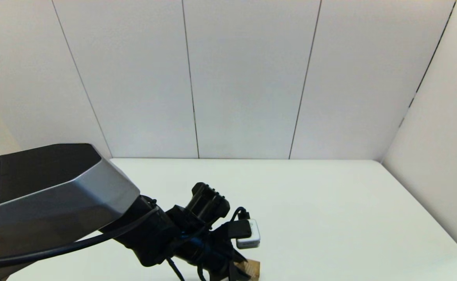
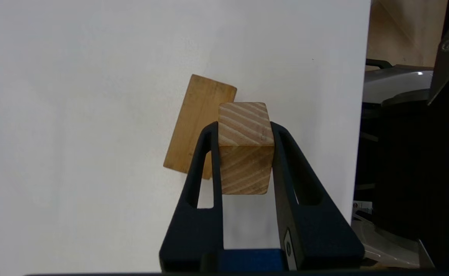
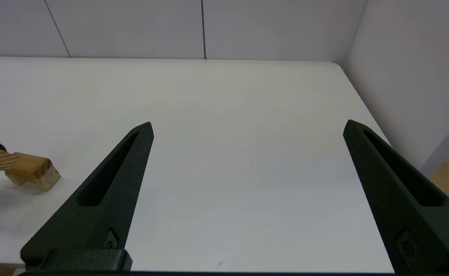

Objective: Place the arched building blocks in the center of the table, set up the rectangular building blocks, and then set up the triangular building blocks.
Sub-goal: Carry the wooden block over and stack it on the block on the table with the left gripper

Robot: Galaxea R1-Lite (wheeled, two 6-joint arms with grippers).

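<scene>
Left gripper (image 2: pixel 245 153) clenched on rectangular block (image 2: pixel 245 147), held low over near edge of desk (image 1: pixel 329 218), left of middle. Chunky light wood, bold striped grain on end face.

Arched block (image 2: pixel 198 122) stands notch down on desk just beyond held block: slim darker-tan piece, smooth faces, slightly askew.

Right gripper (image 3: pixel 247 161) released, jaws wide, hovering over near right of desk.

Judgement: second step underway, arch placed; rectangular block not yet set up. Triangular wedge not in view.
</scene>
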